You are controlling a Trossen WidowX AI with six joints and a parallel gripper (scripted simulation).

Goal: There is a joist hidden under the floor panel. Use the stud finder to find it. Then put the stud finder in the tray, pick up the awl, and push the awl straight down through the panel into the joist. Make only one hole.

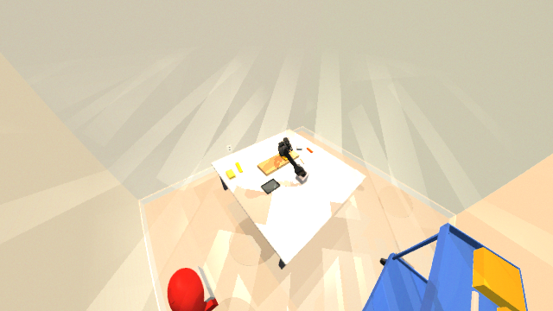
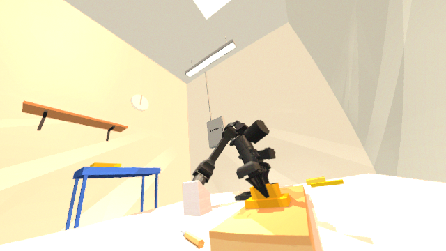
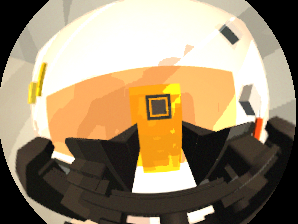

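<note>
My gripper (image 2: 265,194) (image 3: 157,123) is shut on the orange-yellow stud finder (image 2: 266,203) (image 3: 161,142). The stud finder is upright on the top of the floor panel (image 1: 269,169) (image 2: 261,228) (image 3: 90,107), or very close to it, towards the panel's right end in the top view. The square display (image 3: 159,107) on the stud finder is dark grey, not lit. The awl (image 2: 193,240), with an orange-tan handle and a thin tip, lies on the table beside the panel. The dark tray (image 1: 270,187) lies on the table and looks empty. The joist is hidden.
The arm's pale base block (image 1: 302,177) (image 2: 196,199) stands beside the panel. Two yellow items (image 1: 230,174) (image 1: 238,168) lie beyond the panel's left end. A small grey block (image 1: 299,148) and a red-orange item (image 1: 309,150) (image 3: 258,129) lie past its right end.
</note>
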